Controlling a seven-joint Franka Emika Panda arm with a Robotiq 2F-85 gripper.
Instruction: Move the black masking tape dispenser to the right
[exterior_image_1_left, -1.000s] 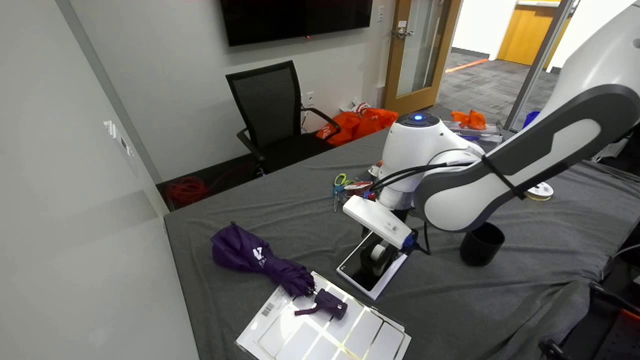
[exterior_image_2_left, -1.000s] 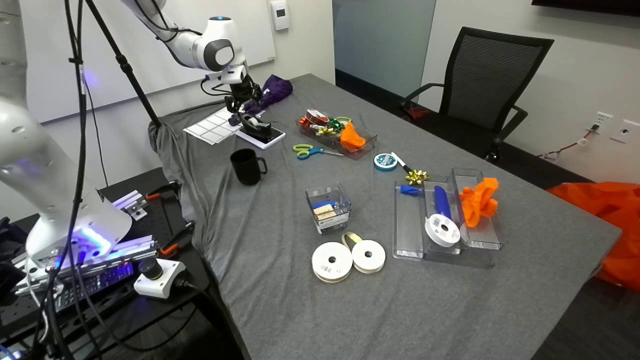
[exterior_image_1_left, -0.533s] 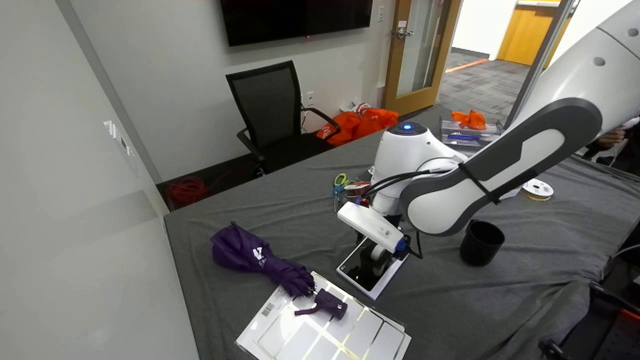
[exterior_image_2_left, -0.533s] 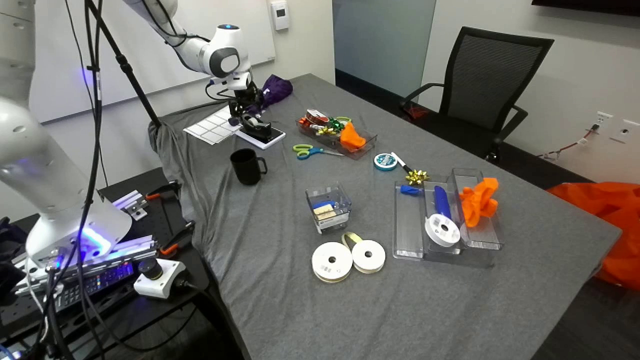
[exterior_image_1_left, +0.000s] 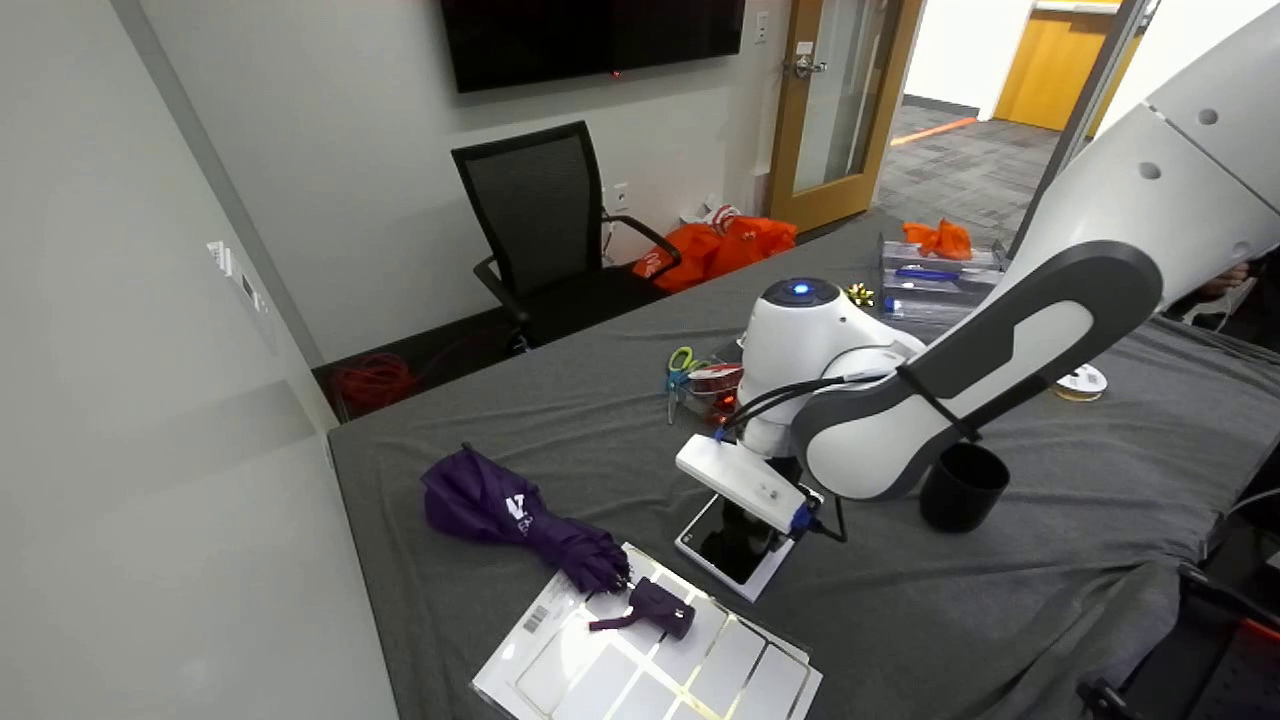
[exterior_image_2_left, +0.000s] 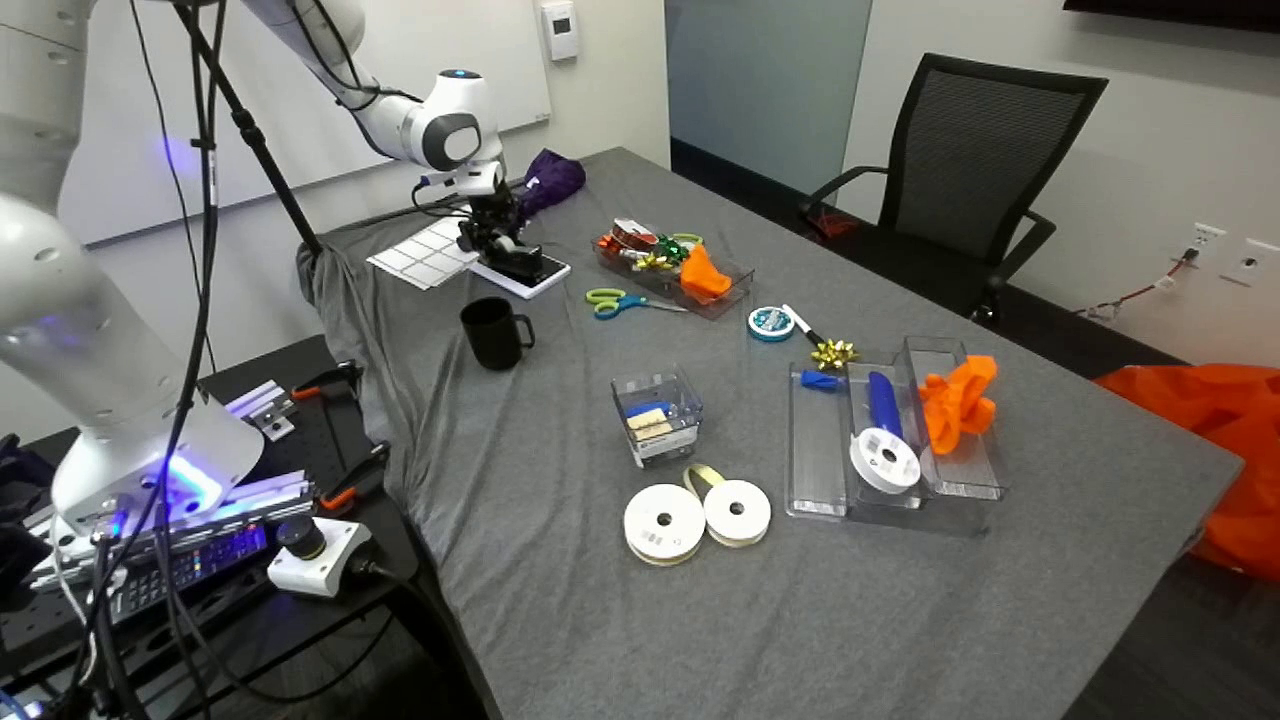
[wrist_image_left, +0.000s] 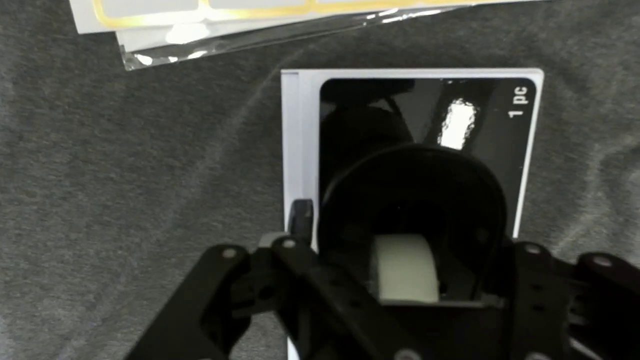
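The black masking tape dispenser (wrist_image_left: 415, 190) is seen in the wrist view just below and to the right of the middle of the frame, seated on a flat black panel with a white border (wrist_image_left: 500, 145). Its long axis is laid up and down that frame: the broad, rounded end is pointed toward the upper edge, where label sheets (wrist_image_left: 250, 7) are shown, and the pale tape roll (wrist_image_left: 406, 270) is carried lower down, behind that end. In an exterior view it is found at the upper left of the frame, above a black mug (exterior_image_2_left: 490, 335) and up and to the left of a pair of scissors (exterior_image_2_left: 620, 303); there its length is slanted from upper left to lower right. It is mostly hidden, in an exterior view, by a white casing (exterior_image_1_left: 745, 483). The gripper (wrist_image_left: 407, 250) is held low over the dispenser with its jaws spread wide, and the body is straddled by the fingers (wrist_image_left: 301, 220), one at the left and one at the right. At the left, a narrow strip of the pale border is shown between fingertip and body; at the right, black is lost against black, and whether that finger is touching cannot fairly be told.
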